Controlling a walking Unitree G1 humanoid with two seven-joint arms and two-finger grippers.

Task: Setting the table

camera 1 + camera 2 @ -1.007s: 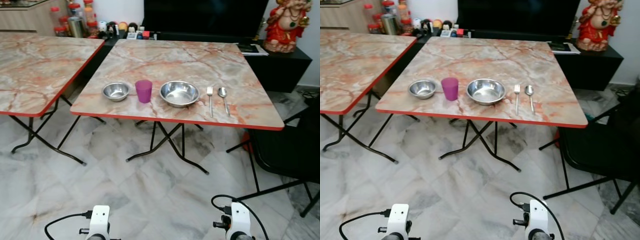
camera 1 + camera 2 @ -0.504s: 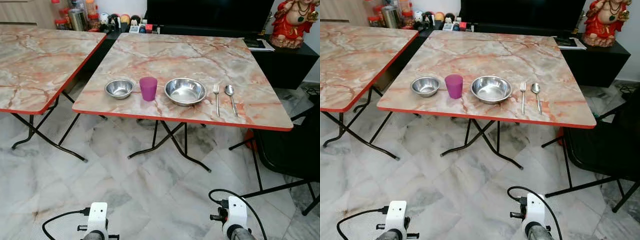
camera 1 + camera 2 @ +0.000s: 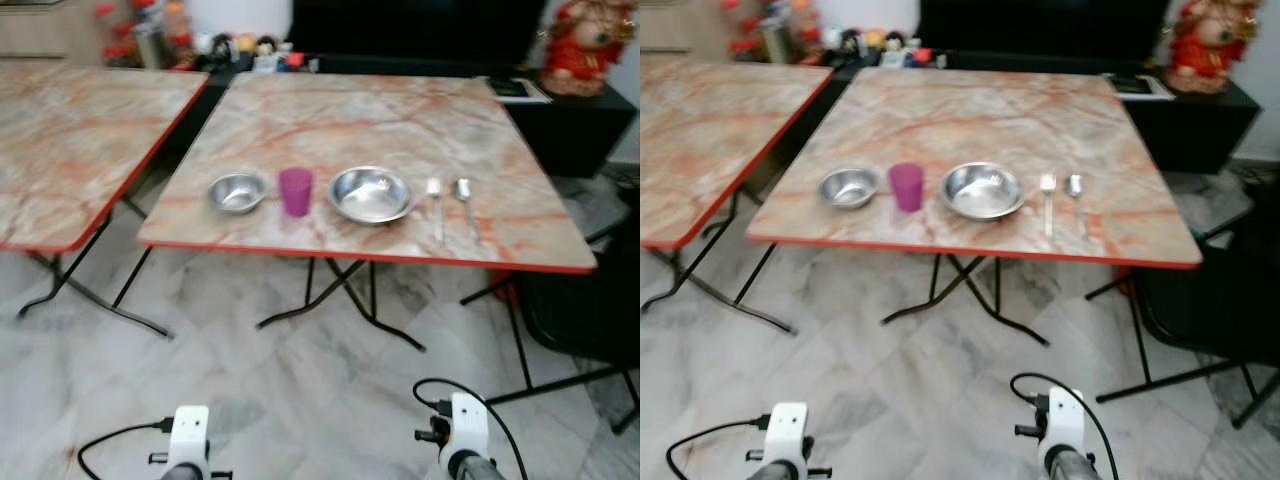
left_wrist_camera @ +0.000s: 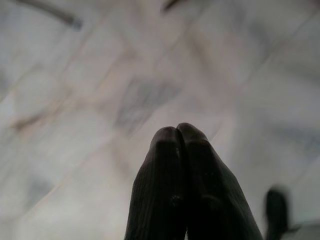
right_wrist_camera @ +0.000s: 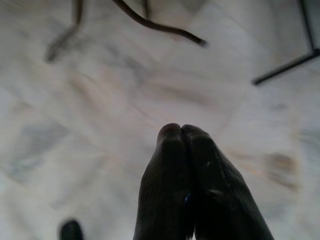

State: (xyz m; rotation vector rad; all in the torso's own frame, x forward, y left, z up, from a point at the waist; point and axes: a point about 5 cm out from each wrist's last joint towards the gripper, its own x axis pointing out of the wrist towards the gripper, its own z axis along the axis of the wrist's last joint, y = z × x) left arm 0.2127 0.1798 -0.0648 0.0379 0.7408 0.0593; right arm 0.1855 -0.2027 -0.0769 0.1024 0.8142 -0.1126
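Head and wrist views, robot standing back from the table (image 3: 300, 120); head views blurred. Landmark: the cup (image 3: 295, 191), purple, upright, near the table's front edge.

Left to right along that edge: small bowl (image 3: 237, 192) just left of the cup, apart from it; cup; large bowl (image 3: 370, 194) just right of the cup; fork (image 3: 435, 205) further right, beyond the large bowl; spoon (image 3: 464, 203) just beside the fork, furthest from the cup. Fork and spoon lie parallel, long axes running front to back, heads away from the robot, handles toward the front edge. A second table (image 3: 70, 140) stands well left of the cup; a chair (image 3: 590, 300) stands well right of it, at the table's right corner.

Left gripper (image 4: 179, 137): hanging low over the floor (image 3: 300, 390), fingers pressed together, holding nothing. Right gripper (image 5: 181, 134): likewise low over the floor, fingers pressed together, empty.

Governing relation: every table item lies ahead of and above both grippers, well apart from them; the small bowl and cup sit toward the left arm's side, the fork and spoon toward the right arm's side, so the right arm is judged nearer the cutlery. The setting appears largely laid out; any further handling first calls for stepping closer.
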